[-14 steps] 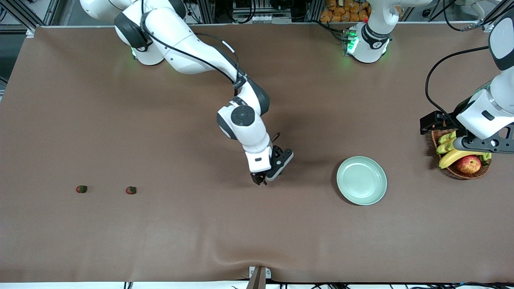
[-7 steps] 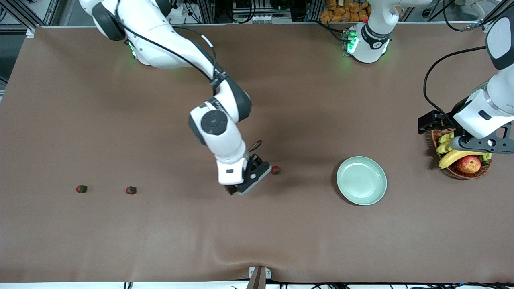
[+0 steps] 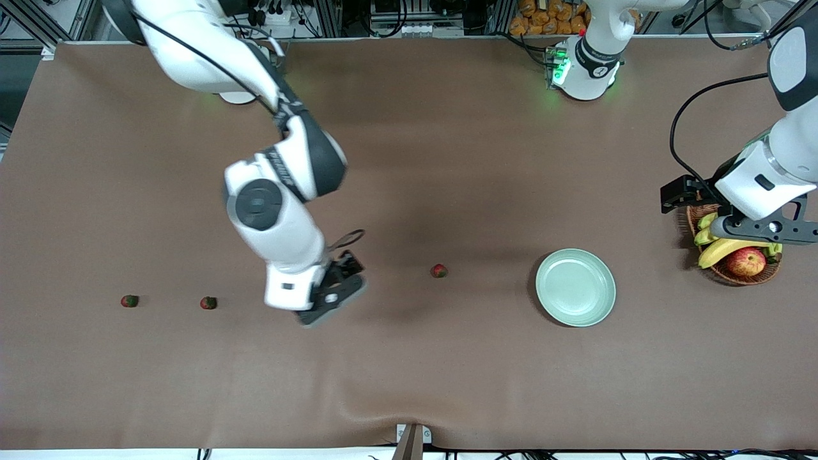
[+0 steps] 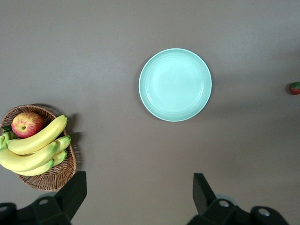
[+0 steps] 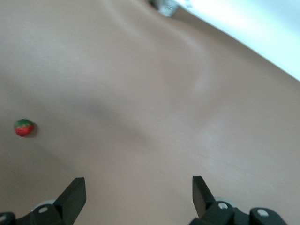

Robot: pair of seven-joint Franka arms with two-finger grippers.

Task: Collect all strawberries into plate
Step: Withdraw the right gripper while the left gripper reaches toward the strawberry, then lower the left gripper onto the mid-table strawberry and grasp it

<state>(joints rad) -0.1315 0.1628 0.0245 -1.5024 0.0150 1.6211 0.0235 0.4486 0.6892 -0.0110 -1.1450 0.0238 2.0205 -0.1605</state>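
Three strawberries lie on the brown table: one (image 3: 438,271) near the middle, two (image 3: 208,303) (image 3: 130,301) toward the right arm's end. The pale green plate (image 3: 575,287) stands empty, toward the left arm's end from the middle berry. My right gripper (image 3: 324,304) hangs open and empty over bare table between the middle berry and the other two. Its wrist view shows one strawberry (image 5: 23,127) off to the side of the open right gripper (image 5: 138,185). My left gripper (image 3: 763,229) waits open above the basket. The left wrist view shows the plate (image 4: 175,84) and a strawberry (image 4: 295,88) out past the open left gripper (image 4: 138,180).
A brown wicker basket (image 3: 735,273) with bananas (image 3: 722,248) and an apple (image 3: 746,261) stands at the left arm's end of the table. The left wrist view shows the basket (image 4: 51,176) too. The tablecloth has a ridge near its front edge (image 3: 383,412).
My right arm has swung from over the middle strawberry toward the right arm's end, uncovering that berry. The left arm has drifted slightly. Both grippers stayed open.
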